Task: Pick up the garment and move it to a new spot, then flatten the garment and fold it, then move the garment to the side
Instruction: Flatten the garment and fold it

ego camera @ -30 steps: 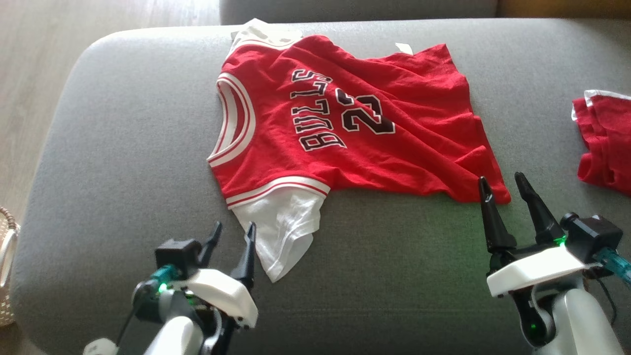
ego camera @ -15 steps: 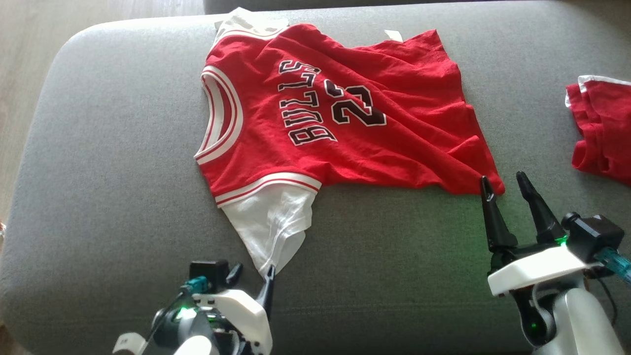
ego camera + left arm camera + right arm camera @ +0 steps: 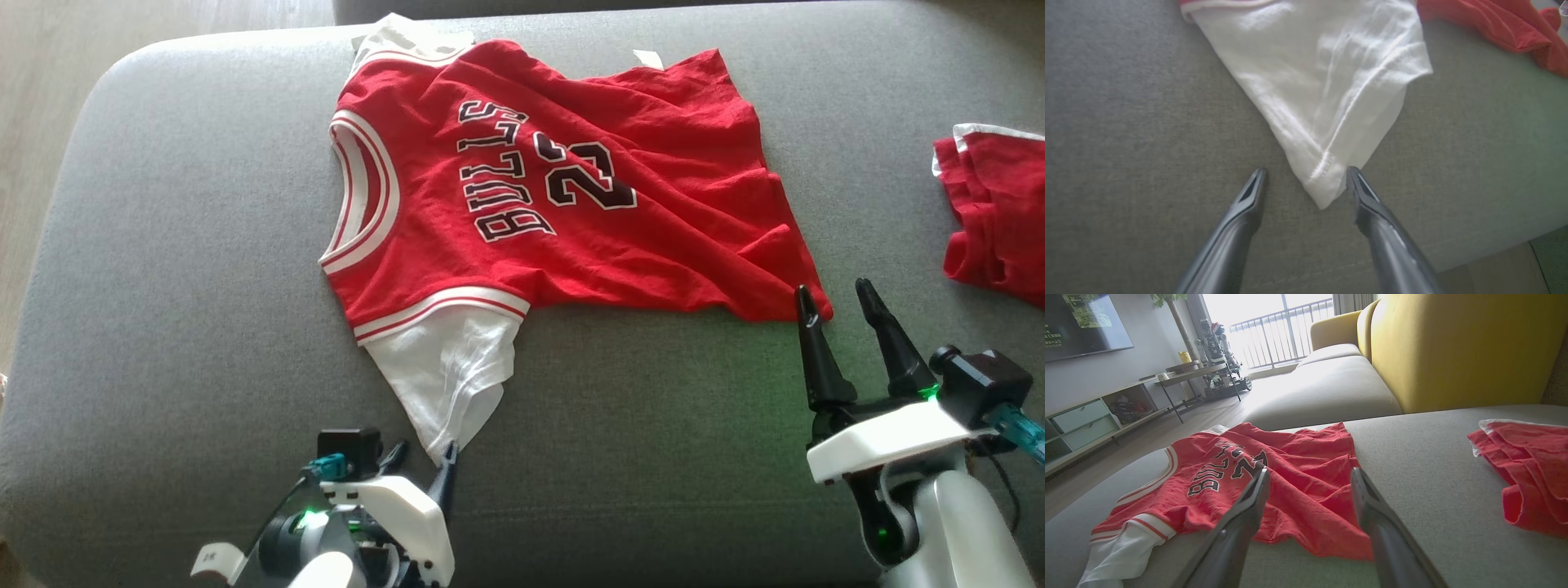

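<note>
Fingers on the left gripper (image 3: pixel 424 453) stood wide apart at the near edge of the grey cushion (image 3: pixel 163 286), holding nothing. The pointed tip of the white sleeve (image 3: pixel 445 376) lay between them, one finger just at its edge. The red jersey (image 3: pixel 571 204) itself was spread, creased, across the cushion's middle toward the far edge, collar to the left. The right gripper (image 3: pixel 834 287) was likewise spread open and empty, its fingers at the jersey's near hem corner; contact there could not be told. A second red garment (image 3: pixel 992 212) sat bunched at the right edge.
</note>
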